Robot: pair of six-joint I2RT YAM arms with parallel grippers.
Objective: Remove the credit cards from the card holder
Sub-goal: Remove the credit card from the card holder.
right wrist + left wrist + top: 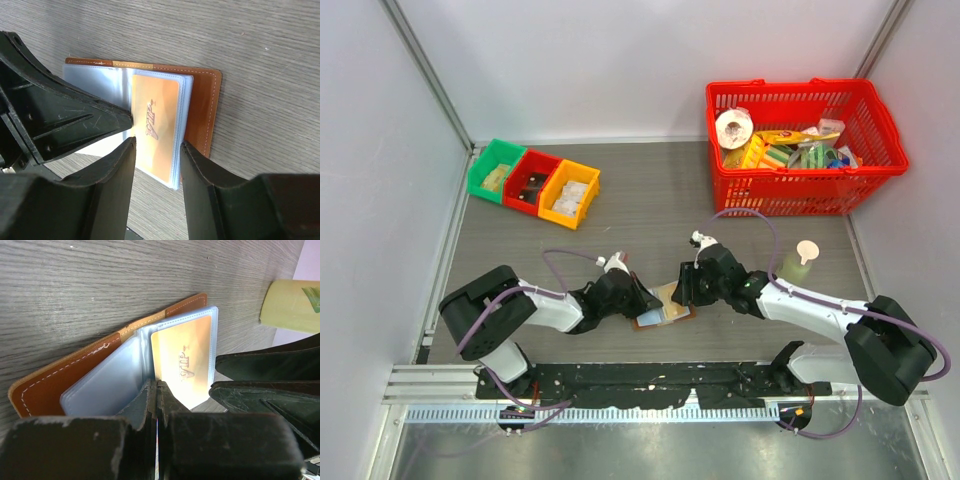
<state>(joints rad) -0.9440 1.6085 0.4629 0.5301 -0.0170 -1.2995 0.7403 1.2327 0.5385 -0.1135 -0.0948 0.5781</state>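
Note:
The card holder (665,316) lies open on the table between my two grippers, brown cover down (50,387) (202,107), with pale blue clear sleeves fanned on top. A gold credit card marked VIP (186,360) (156,125) sits in the top sleeve. My left gripper (642,300) (156,385) is shut, its tips resting on the sleeves at the card's inner edge. My right gripper (680,290) (157,142) is open and empty, its fingers straddling the near end of the gold card and sleeve stack. No other cards show.
A pale green bottle (798,262) (292,305) stands just right of the right gripper. A red basket (790,195) of goods is at the back right. Green, red and yellow bins (532,182) sit at the back left.

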